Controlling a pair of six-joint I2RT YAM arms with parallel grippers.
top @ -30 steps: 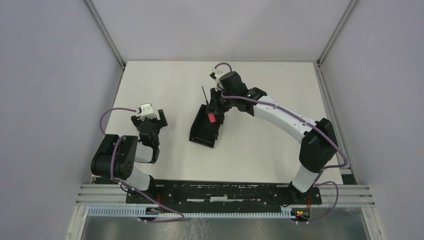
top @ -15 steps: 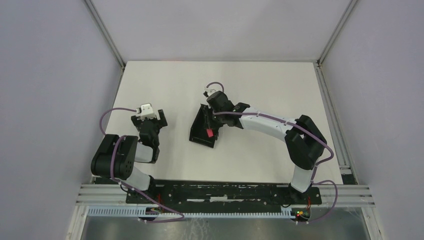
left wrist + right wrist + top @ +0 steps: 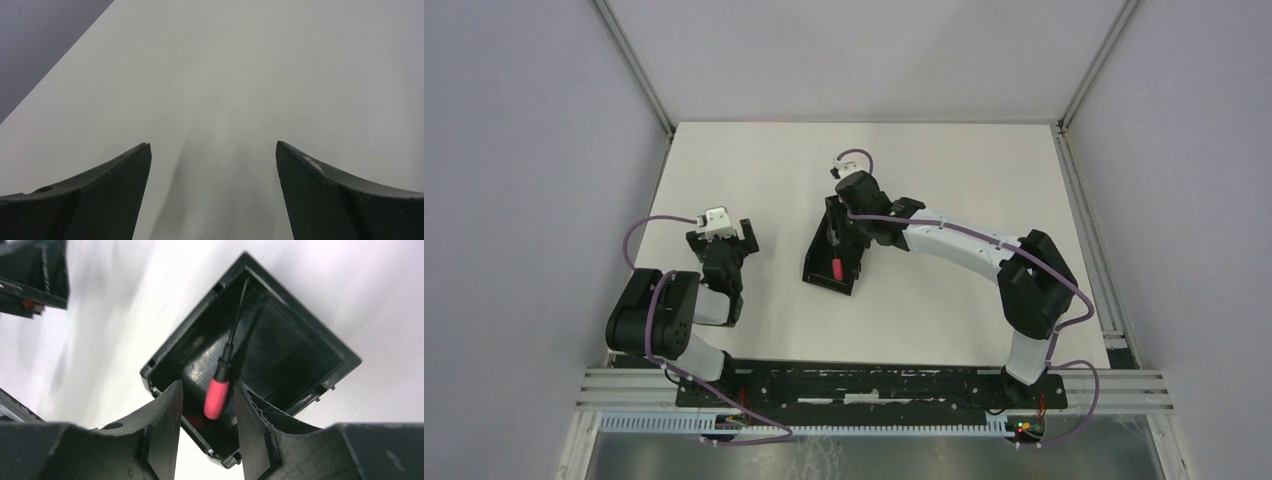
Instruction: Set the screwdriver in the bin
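The black bin (image 3: 822,258) stands mid-table, its low sloped end toward the arms. The screwdriver (image 3: 838,270) lies inside it, red handle at the near end. In the right wrist view, the screwdriver (image 3: 217,397) rests on the floor of the bin (image 3: 295,347), its thin black shaft pointing to the far corner. My right gripper (image 3: 844,222) hovers over the bin's far half. Seen from the wrist, the right gripper (image 3: 207,383) is open, with a gap on either side of the handle. My left gripper (image 3: 721,238) sits at the left, and in its wrist view the left gripper (image 3: 212,145) is open over bare table.
The white table (image 3: 964,160) is fenced by grey walls and metal corner posts (image 3: 634,70). A dark part of the left arm (image 3: 30,275) shows at the upper left of the right wrist view. The arm bases sit on the black rail (image 3: 864,385) at the near edge.
My right gripper came down and toward the bin with the screwdriver, then opened. The screwdriver now lies loose in the bin. The left arm has not moved.
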